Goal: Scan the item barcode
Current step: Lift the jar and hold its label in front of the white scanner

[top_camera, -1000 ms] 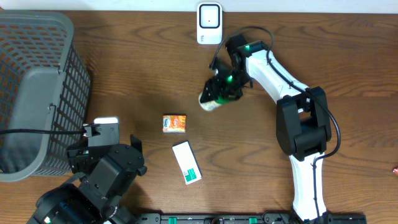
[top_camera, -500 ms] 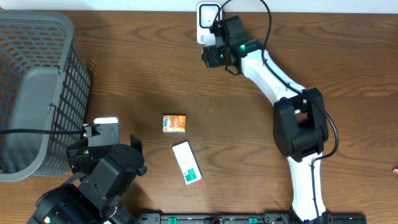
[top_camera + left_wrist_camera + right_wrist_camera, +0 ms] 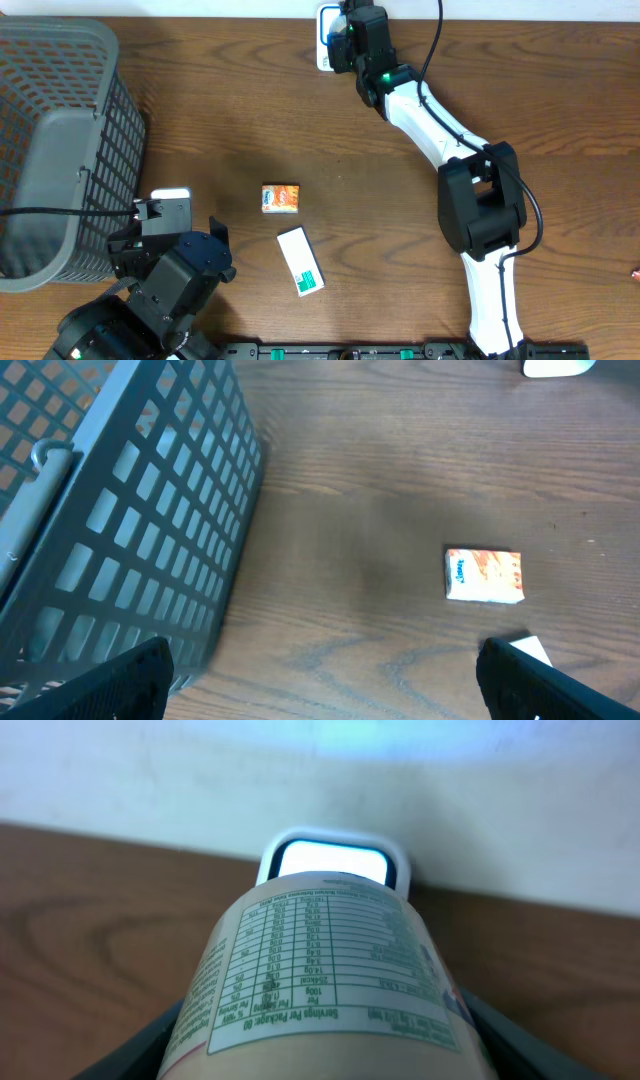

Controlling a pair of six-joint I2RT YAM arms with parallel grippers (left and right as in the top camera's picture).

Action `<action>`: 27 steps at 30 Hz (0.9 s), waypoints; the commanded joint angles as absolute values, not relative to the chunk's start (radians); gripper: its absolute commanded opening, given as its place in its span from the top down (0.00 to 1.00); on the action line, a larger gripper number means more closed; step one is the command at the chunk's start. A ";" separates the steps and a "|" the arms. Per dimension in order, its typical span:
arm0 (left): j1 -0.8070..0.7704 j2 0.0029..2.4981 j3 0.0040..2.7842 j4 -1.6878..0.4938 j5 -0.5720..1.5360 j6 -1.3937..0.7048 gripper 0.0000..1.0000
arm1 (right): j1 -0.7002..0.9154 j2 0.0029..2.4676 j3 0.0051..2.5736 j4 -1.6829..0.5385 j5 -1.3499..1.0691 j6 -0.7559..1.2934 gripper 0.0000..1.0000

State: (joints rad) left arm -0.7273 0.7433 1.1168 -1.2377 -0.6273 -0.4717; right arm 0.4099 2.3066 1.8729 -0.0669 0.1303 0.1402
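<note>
At the near edge of the tabletop, the left gripper is noted with its fingers spread wide and nothing between them. It is held high beside the basket. This position is judged to leave the middle of the tabletop free for the other arm.

Just beyond it, two items are recorded lying flat. One is a white-and-green box. One orange packet lies a little farther on, near the box but apart from it. Neither is touched by a gripper, so both are judged to be waiting.

To the left, one grey mesh basket is seen standing at the tabletop's edge. It is probably placed there to receive scanned goods, though that cannot be confirmed.

At the far edge, the right gripper is pinched on a labelled container, which is the task's item. The container is held on its side, directly in front of the lit window of the scanner. Whether the two touch cannot be told.

The container is judged to be held this close so that its code can be read by the window. Only a nutrition table is shown to the wrist camera, and no barcode is visible. If the code is not on the face turned toward the window, a roll of the wrist may be called for.

Count:
- Arms: two.
- Grippers: two.
- Basket: one.
- Scanner: one.
- Items: three, of which one is held and two are lying.
</note>
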 commanded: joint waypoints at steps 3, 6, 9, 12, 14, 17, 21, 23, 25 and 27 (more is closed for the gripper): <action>-0.722 0.741 1.123 -1.242 -0.637 -0.477 0.03 | 0.413 2.332 1.902 0.038 0.181 0.115 0.68; -0.722 0.741 1.123 -1.242 -0.637 -0.477 0.03 | 0.413 2.377 1.902 0.148 0.204 0.072 0.68; -0.722 0.741 1.123 -1.242 -0.637 -0.477 0.03 | 0.416 2.420 1.902 0.249 0.213 0.003 0.68; -0.722 0.741 1.123 -1.242 -0.637 -0.477 0.03 | 0.417 2.443 1.902 0.268 0.213 -0.044 0.66; -0.722 0.741 1.123 -1.242 -0.637 -0.477 0.03 | 0.417 2.454 1.902 0.271 0.214 -0.065 0.64; -0.722 0.741 1.123 -1.242 -0.637 -0.477 0.03 | 0.417 2.460 1.902 0.285 0.221 -0.093 0.64; -0.722 0.741 1.123 -1.242 -0.637 -0.477 0.03 | 0.419 2.460 1.902 0.318 0.247 -0.096 0.64; -0.722 0.741 1.123 -1.242 -0.637 -0.477 0.02 | 0.421 2.460 1.902 0.323 0.247 -0.095 0.63; -0.722 0.741 1.123 -1.242 -0.637 -0.477 0.03 | 0.427 2.459 1.905 0.323 0.260 -0.095 0.62; -0.722 0.741 1.123 -1.242 -0.637 -0.477 0.03 | 0.434 2.450 1.905 0.314 0.277 -0.095 0.61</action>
State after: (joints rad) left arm -0.7273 0.7433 1.1168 -1.2377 -0.6277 -0.4717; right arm 0.4133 2.4798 1.8839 0.3084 0.2371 -0.0788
